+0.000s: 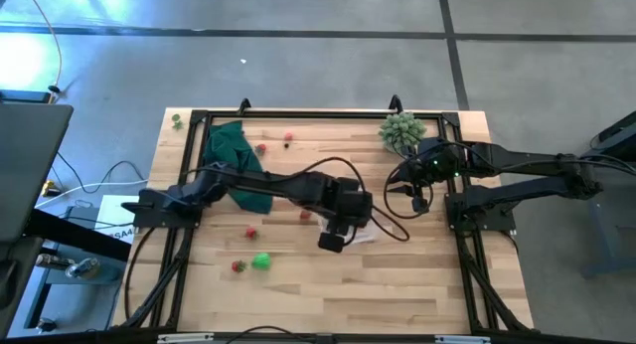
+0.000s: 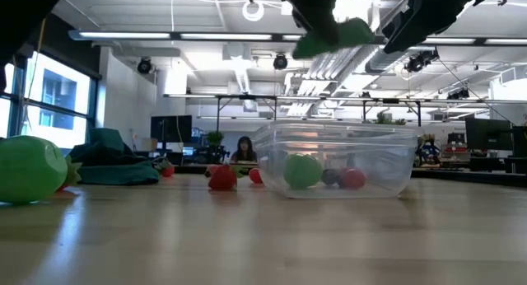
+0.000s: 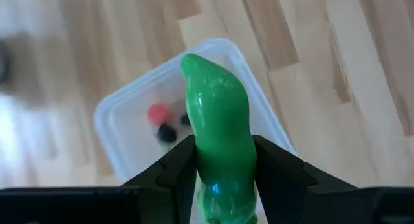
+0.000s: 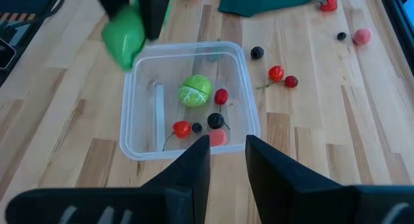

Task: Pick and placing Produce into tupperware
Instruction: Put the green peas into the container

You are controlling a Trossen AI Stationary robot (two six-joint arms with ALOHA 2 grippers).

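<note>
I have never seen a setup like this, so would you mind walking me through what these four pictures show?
These are four cameras on one moment of a two-armed robot at a wooden table.

The overhead picture looks straight down on both dark arms. The low picture looks level across the tabletop. The other two come from cameras on each wrist, looking past that arm's own two fingers.

The left tool is shut on a long bright green toy vegetable and holds it above the small clear plastic rectangular container. The right tool holds nothing and hangs beside the container.

Inside the container lie a round green piece and small red and dark berries. More small berries, another bright green piece, a dark green cloth and a pale green spiky ball-shaped plant lie on the table.
</note>
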